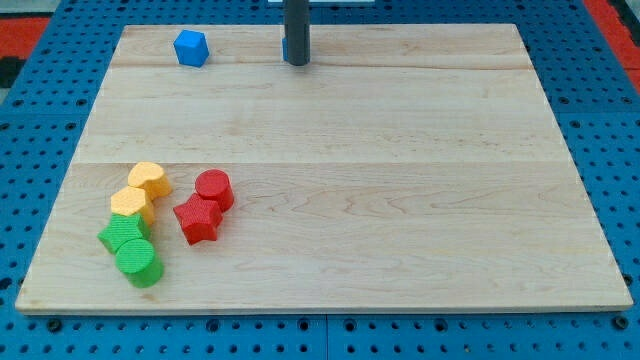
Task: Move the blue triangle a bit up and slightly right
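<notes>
My tip [296,62] rests on the wooden board [400,150] near the view's top, just left of centre. A thin sliver of a blue block [284,46] shows at the rod's left edge. The rod hides most of it, so I cannot tell its shape. A second blue block [190,47], hexagon-like, sits well to the left of the tip near the board's top edge.
A cluster sits at the view's lower left: two yellow blocks [150,180] [130,203], a green block [122,235], a green cylinder [139,262], a red cylinder [214,189] and a red star [197,219]. A blue pegboard [620,150] surrounds the board.
</notes>
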You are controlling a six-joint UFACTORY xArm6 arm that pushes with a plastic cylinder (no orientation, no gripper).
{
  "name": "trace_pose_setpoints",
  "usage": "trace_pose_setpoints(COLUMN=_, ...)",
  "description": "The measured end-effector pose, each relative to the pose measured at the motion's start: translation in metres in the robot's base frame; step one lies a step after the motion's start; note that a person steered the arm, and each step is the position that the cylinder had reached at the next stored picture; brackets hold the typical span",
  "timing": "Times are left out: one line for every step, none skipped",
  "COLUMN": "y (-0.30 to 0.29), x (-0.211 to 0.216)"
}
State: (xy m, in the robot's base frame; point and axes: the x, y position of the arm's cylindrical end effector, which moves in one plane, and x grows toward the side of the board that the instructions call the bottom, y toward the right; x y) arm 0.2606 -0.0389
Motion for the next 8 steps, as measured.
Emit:
trace_pose_setpoints(y=-0.022, x=0.0)
trace_pose_setpoints(y=-0.05, x=0.0)
trace_pose_setpoints(y=-0.059, x=-0.004)
trace_pose_setpoints(y=-0.034, x=-0.006)
trace_pose_setpoints(y=-0.016, x=-0.008)
trace_pose_setpoints(y=-0.015, x=-0.01)
trace_pose_setpoints(y=-0.037, x=-0.016)
trace_pose_setpoints(y=-0.04, x=-0.021)
